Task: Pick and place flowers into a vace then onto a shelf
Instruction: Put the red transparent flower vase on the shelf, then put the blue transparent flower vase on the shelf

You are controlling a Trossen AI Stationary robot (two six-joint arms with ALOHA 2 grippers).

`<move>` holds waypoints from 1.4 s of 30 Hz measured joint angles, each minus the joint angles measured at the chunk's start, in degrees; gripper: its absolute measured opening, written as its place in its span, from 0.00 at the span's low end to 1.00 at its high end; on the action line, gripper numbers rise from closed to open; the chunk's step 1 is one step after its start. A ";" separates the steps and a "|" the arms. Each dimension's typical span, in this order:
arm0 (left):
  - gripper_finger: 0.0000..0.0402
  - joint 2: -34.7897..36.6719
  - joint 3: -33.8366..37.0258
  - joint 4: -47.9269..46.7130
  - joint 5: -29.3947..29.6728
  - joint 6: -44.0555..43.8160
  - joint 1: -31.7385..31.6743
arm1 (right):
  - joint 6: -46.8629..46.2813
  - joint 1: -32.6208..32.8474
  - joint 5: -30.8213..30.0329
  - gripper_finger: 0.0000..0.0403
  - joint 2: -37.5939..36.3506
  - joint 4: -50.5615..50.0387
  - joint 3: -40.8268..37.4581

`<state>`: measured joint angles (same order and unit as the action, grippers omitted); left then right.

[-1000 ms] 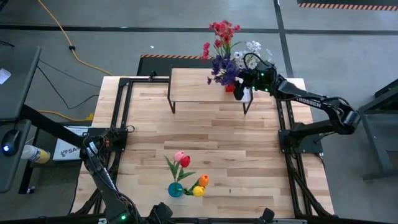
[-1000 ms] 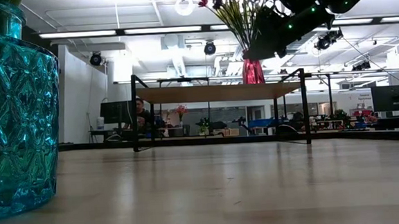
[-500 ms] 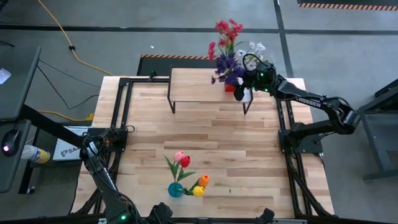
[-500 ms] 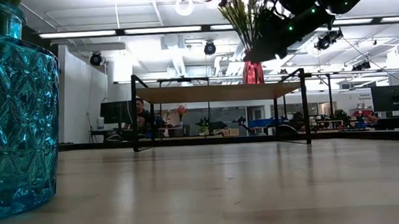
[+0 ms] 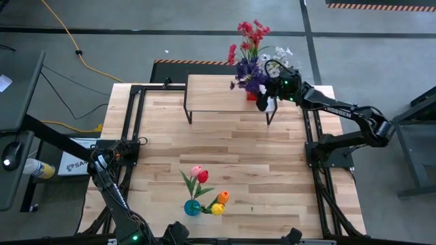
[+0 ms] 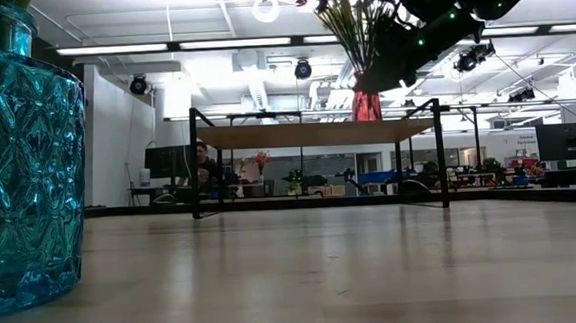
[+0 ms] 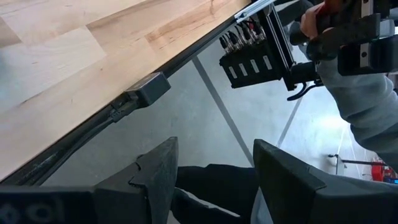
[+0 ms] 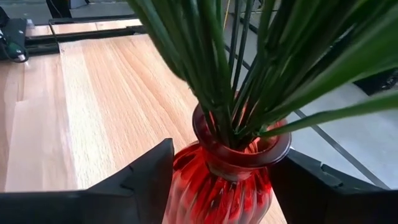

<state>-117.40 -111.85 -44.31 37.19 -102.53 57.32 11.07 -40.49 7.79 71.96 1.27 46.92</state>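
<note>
A red ribbed glass vase [image 8: 227, 180] holds red, purple and white sprigs [image 5: 255, 58] on long green stems. It stands at the right end of the low wooden shelf [image 5: 218, 92], nearly upright in the low view [image 6: 366, 102]. My right gripper [image 5: 264, 96] is opening around it. A blue glass vase [image 5: 193, 207] with pink, red, orange and yellow tulips [image 5: 201, 175] stands on the table near its near edge. My left gripper [image 7: 214, 180] is open and hangs off the table's near left corner. My right gripper is letting go of the red vase's body [image 8: 186, 186], just below the neck, still between the two fingers [image 8: 146, 180]. The fingers come level from the table's right side. The vase is nearly upright, and its base [image 6: 366, 118] meets the shelf's top; whether it rests there I cannot tell.
The shelf's black legs [image 6: 441, 157] stand on the far part of the tabletop [image 5: 231, 150]. Black frame rails [image 5: 133, 116] run along the table's left and right sides. A person's sleeve and hand [image 7: 360, 93] show beyond the table's edge in the left wrist view.
The red vase has tipped from leaning toward the table's left to nearly upright. Its blossoms have swung toward the right and far side, while its base has stayed at the shelf's right end. My right gripper has turned with it.
</note>
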 joint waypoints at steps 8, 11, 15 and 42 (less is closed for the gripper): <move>0.59 0.00 0.00 0.00 -0.15 0.01 0.00 | 0.08 0.00 -0.89 0.65 0.04 -1.21 -0.15; 0.59 0.00 0.00 0.02 -0.17 0.00 0.00 | 0.91 0.00 -1.07 0.68 0.04 -1.78 -0.18; 0.59 0.00 -0.02 -0.01 -0.17 -0.01 0.00 | 0.98 0.00 -1.07 0.69 0.04 -1.76 -0.18; 0.59 0.00 -0.01 -0.93 -0.11 0.23 0.00 | 1.03 0.00 -0.99 0.69 -10.29 -5.52 -0.04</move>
<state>-117.40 -111.86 -45.24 37.08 -102.30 57.32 12.10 -40.49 6.81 61.68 -4.25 46.87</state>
